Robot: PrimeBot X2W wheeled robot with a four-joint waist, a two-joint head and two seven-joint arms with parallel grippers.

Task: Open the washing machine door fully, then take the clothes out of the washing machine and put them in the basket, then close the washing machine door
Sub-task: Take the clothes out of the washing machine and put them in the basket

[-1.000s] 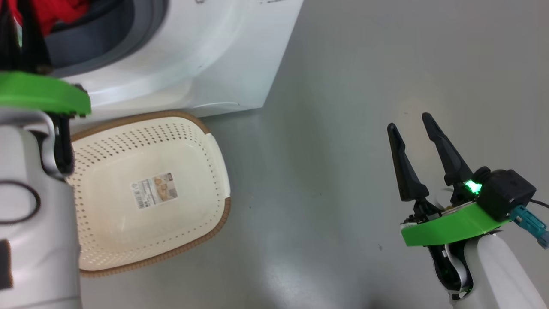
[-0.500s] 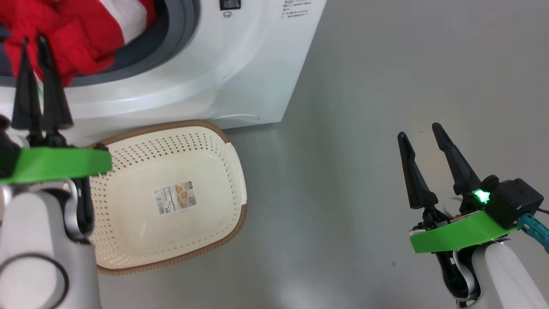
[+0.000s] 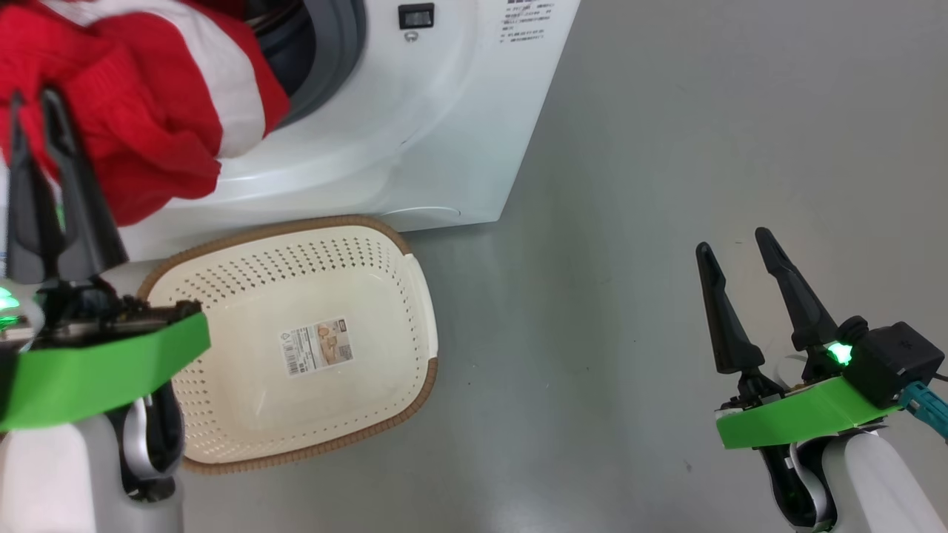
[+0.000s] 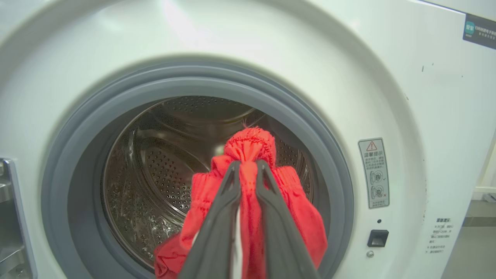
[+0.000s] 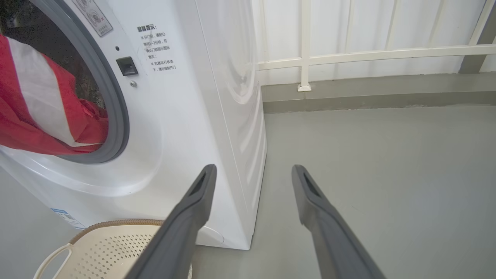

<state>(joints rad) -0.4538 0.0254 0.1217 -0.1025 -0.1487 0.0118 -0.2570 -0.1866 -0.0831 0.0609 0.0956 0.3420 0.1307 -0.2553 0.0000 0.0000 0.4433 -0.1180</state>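
Over on the left, the left gripper (image 3: 33, 96) has its two fingers pinched almost together on a fold of the clothes (image 3: 133, 111), and the red and white bundle hangs half out of the washing machine (image 3: 415, 133), draped over the grey seal at the drum's mouth. Just below sits the basket (image 3: 244, 385) on the floor (image 3: 629, 222), close against the machine's front. Well off to the right, the right gripper (image 3: 733, 243) hangs above bare floor, fingers spread wide, holding nothing.
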